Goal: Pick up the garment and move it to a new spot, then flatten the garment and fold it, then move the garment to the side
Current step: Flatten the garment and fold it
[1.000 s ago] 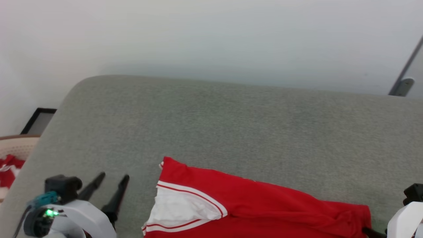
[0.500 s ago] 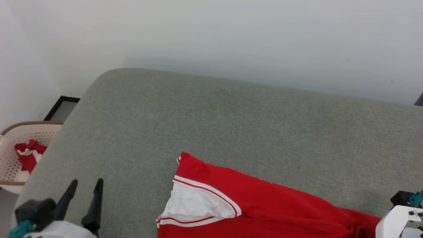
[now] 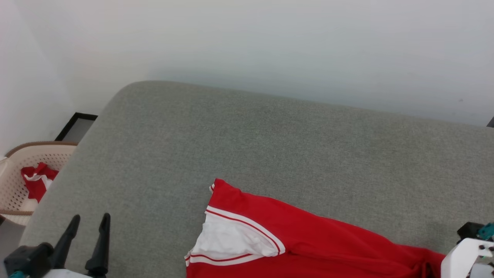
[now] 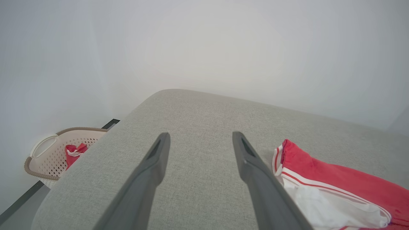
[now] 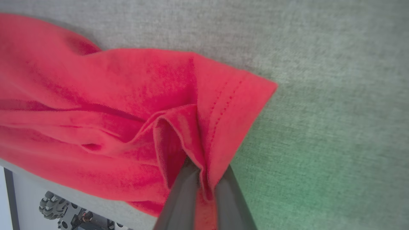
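The garment [image 3: 316,243], a red shirt with a white, red-striped sleeve, lies rumpled along the near edge of the grey padded table [image 3: 270,146]. In the right wrist view my right gripper [image 5: 206,171] is shut on a raised fold of the garment [image 5: 127,105] next to its stitched hem corner. In the head view its white wrist [image 3: 461,258] sits at the garment's right end. My left gripper [image 3: 90,218] stands open above bare table, left of the sleeve. The left wrist view has the left gripper [image 4: 200,135] with its fingers wide apart and the garment [image 4: 338,179] to their right.
A beige perforated basket [image 3: 19,162] holding a red and white cloth stands on the floor left of the table, also in the left wrist view as the basket [image 4: 48,150]. The table's near edge and the robot's wheeled base [image 5: 52,204] show below the garment. White wall behind.
The head camera has turned, so the whole picture has slid right and more of the basket shows. My left gripper sits lower in the view. The right gripper's dark fingertip has left it.
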You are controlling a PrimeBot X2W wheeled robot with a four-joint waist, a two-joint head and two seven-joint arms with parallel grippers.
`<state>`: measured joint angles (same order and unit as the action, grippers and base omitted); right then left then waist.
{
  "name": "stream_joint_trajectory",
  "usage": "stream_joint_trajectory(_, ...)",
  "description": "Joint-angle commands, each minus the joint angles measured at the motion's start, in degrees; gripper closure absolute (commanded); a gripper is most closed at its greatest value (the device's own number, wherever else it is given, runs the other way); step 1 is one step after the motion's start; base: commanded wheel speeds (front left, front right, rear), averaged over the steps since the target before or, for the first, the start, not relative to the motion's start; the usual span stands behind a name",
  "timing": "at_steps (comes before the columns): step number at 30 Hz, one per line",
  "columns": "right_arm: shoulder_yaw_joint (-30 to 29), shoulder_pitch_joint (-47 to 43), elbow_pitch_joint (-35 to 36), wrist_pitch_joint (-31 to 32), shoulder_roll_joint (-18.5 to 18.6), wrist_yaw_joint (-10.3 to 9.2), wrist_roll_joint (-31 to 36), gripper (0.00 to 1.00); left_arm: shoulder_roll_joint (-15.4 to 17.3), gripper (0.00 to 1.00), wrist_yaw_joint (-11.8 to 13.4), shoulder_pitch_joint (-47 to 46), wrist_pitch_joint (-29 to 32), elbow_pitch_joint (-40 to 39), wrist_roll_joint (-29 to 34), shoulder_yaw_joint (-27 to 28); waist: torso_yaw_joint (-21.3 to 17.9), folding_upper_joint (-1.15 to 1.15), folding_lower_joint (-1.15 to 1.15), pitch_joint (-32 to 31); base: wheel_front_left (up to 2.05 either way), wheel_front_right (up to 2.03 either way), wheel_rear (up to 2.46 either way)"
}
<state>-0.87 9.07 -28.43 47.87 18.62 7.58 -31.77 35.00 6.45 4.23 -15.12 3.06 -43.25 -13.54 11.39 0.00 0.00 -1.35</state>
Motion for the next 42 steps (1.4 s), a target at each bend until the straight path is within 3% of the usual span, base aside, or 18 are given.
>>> stream_joint_trajectory(1,-0.5,0.5,-1.0,-0.5,1.0,-0.21,0.0,1.0,-0.4,0.0,-0.5,0.7,0.0,0.0,0.5,0.7,-0.3,0.0,0.0,0.2,0.0,0.0,0.0)
stream_joint_trajectory(13,-7.3,1.9,-3.4,-1.8,6.5,-0.16,0.9,1.0,-1.8,0.0,-2.4,0.8,0.0,0.2,2.6,3.0,-2.8,0.0,0.0,1.0,0.0,0.0,0.0)
stream_joint_trajectory(18,-8.7,2.6,-4.0,-1.6,7.5,-0.15,1.8,1.0,-2.2,0.0,-2.8,0.3,0.0,0.6,3.0,3.3,-3.8,0.0,0.0,1.2,0.0,0.0,0.0)
stream_joint_trajectory(22,-7.4,2.1,-0.4,0.1,6.9,-0.15,0.3,1.0,-2.2,0.0,-3.1,0.7,0.0,0.8,3.2,3.6,-4.4,0.0,0.0,0.9,0.0,0.0,0.0)
stream_joint_trajectory(28,-3.7,-0.5,11.3,4.0,5.0,-0.14,-5.2,1.0,-2.2,0.0,-3.3,1.6,0.0,0.8,3.1,3.9,-4.9,0.0,0.0,0.1,0.0,0.0,0.0)
stream_joint_trajectory(34,2.0,-1.9,23.8,7.8,0.0,-0.14,-7.2,1.0,-2.5,0.0,-3.1,1.6,0.1,0.3,3.4,3.7,-4.3,0.0,0.0,-0.4,0.0,0.0,0.0)
stream_joint_trajectory(38,6.3,-0.2,25.9,7.9,-4.0,-0.14,-7.3,1.0,-2.6,0.0,-3.5,0.8,0.2,0.4,3.5,3.0,-3.0,0.0,0.0,-0.6,0.0,0.0,0.0)
stream_joint_trajectory(42,10.3,1.9,23.0,5.8,-8.4,-0.14,-5.8,1.0,-3.0,0.0,-3.8,0.1,0.3,0.9,3.5,2.2,-1.2,0.0,0.0,-0.8,0.0,0.0,0.0)
